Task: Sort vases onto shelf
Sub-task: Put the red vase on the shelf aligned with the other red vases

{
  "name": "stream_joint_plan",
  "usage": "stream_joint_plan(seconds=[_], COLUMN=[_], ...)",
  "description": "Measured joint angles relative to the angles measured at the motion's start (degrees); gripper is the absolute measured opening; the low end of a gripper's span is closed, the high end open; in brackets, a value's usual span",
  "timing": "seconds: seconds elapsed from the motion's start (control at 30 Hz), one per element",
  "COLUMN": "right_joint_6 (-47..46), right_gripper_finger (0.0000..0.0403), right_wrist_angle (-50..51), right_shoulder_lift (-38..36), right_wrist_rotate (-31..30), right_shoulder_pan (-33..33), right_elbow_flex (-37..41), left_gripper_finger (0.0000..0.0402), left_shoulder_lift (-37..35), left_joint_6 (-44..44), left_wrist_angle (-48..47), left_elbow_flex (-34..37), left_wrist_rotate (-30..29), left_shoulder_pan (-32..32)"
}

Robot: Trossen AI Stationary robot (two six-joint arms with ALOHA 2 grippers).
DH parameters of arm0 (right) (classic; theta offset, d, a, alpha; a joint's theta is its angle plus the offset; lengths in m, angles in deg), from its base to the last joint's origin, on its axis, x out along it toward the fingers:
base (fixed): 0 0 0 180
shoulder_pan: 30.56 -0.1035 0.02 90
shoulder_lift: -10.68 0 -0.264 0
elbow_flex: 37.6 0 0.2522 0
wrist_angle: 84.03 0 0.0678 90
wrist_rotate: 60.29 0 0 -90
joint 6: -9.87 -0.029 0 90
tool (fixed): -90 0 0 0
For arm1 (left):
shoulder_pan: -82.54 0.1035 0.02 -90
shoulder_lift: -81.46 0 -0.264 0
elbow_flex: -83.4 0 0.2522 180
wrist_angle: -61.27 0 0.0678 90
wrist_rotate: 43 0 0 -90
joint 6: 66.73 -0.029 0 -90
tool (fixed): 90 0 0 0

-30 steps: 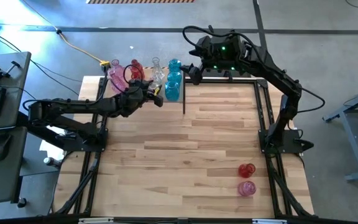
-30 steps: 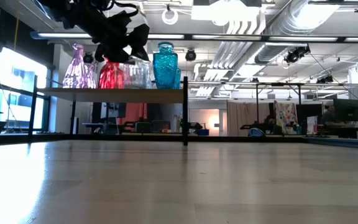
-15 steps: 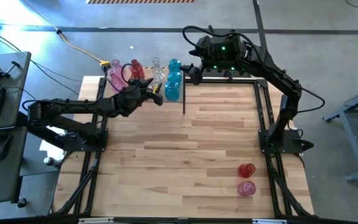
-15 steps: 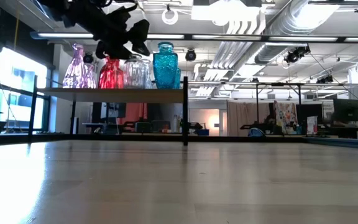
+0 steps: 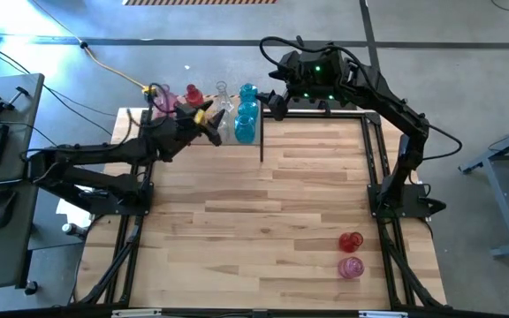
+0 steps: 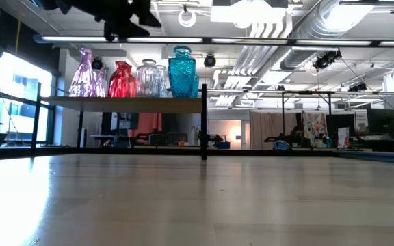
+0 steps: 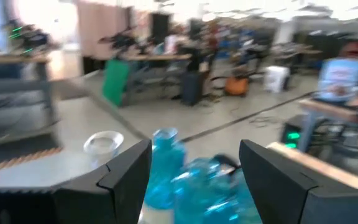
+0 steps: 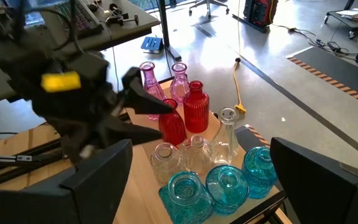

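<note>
Tabletop vases [image 5: 351, 253] only from above

No legible text or labels anywhere

Both arms are dark — matte black links with rounded joint housings and thin black cables looping along them. The left tool [image 5: 208, 124] carries a small yellow block near its flat, angular black fingers. The right tool [image 5: 272, 103] sits by a housing showing green lights.
</note>
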Motion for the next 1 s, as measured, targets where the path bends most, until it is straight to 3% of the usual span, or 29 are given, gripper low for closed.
stream_joint_plan(seconds=[0.2,0.53,1.0], right_joint_6=[0.0,0.0,0.4], right_gripper_finger=[0.0362,0.0362,0.0362], right_wrist_angle=[0.0,0.0,-2.3], right_shoulder_lift=[0.0,0.0,0.0], right_wrist_rotate=[0.0,0.0,-0.1], right_shoulder_pan=[0.0,0.0,0.0], right_elbow_flex=[0.0,0.0,0.0], left_gripper_finger=[0.0234,0.0234,0.0234], left_shoulder_lift=[-6.1,-14.9,-18.0], left_joint_6=[-4.1,-7.0,-5.9], left_wrist_angle=[0.1,-5.5,-6.8], left_elbow_flex=[0.0,0.0,0.0], left_wrist_rotate=[10.5,21.4,44.1], left_shoulder_pan=[0.0,0.0,0.0])
